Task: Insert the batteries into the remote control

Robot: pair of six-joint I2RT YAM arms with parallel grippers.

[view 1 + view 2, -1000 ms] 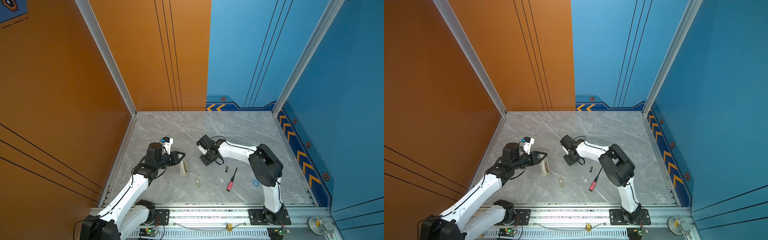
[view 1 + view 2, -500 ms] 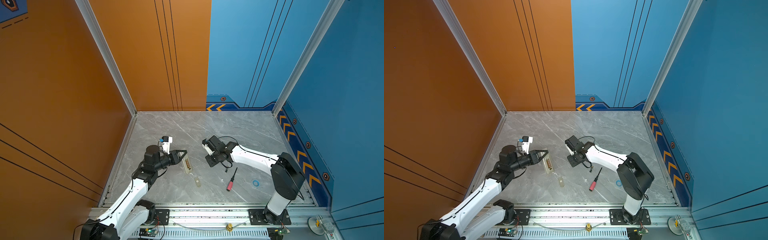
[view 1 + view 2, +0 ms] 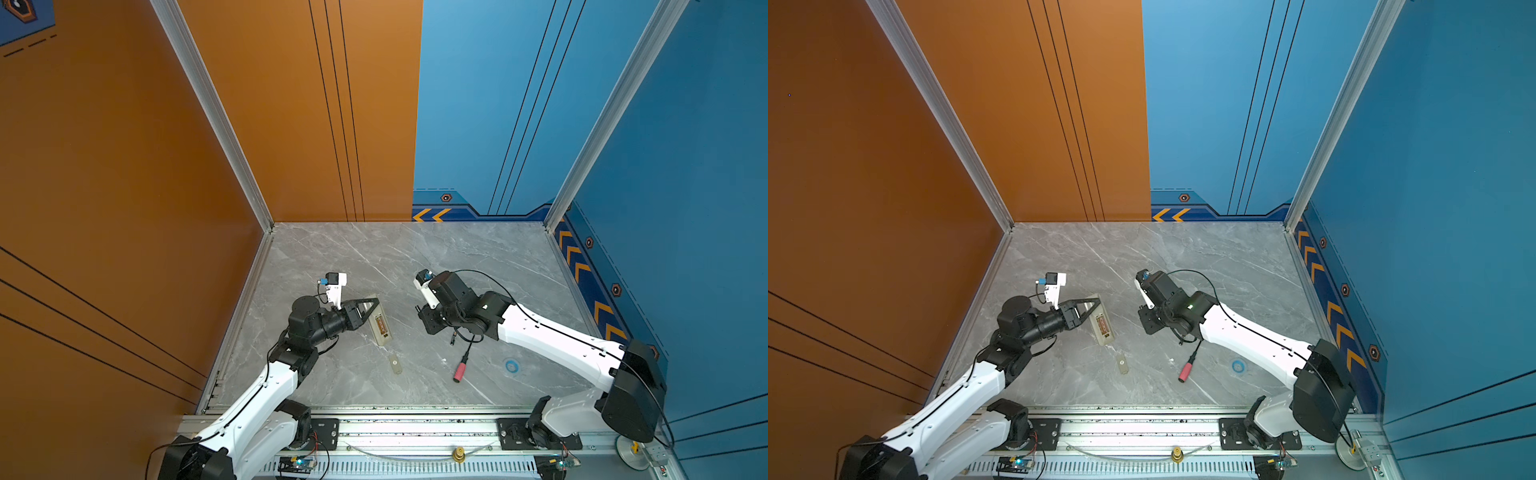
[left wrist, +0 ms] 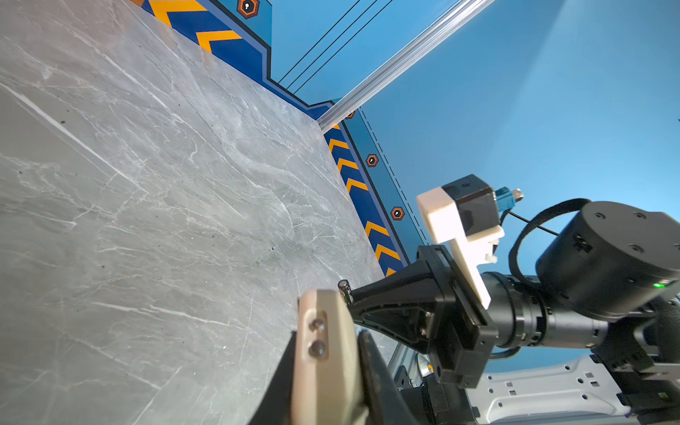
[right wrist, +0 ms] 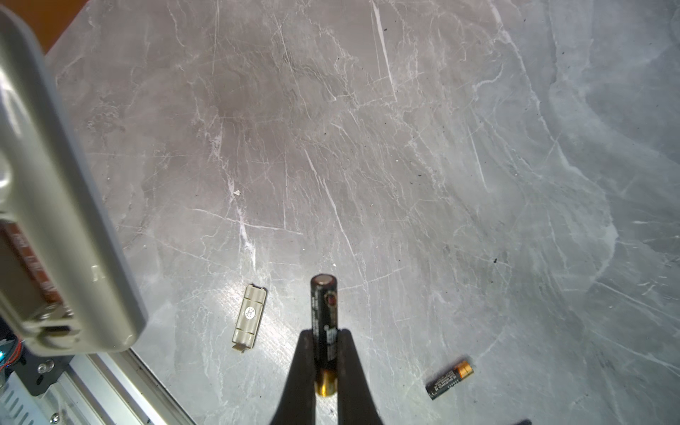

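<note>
Right end effector (image 5: 323,353) grips battery (image 5: 323,312) — left end effector (image 4: 327,353) clamps remote (image 4: 323,368).

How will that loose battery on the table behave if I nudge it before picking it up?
The loose battery is a smooth cylinder lying on its side on polished marble, so it will probably roll off sideways. It looks rigid and small, so likely slippery to pinch; the right hand grips its own battery across the barrel.

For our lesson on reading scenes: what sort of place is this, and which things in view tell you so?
Probably a purpose-built robot test cell, not a home: two arms on a metal base rail, orange and blue panel walls enclosing a marble-look tabletop, and a wrist camera mounted on an arm.
</note>
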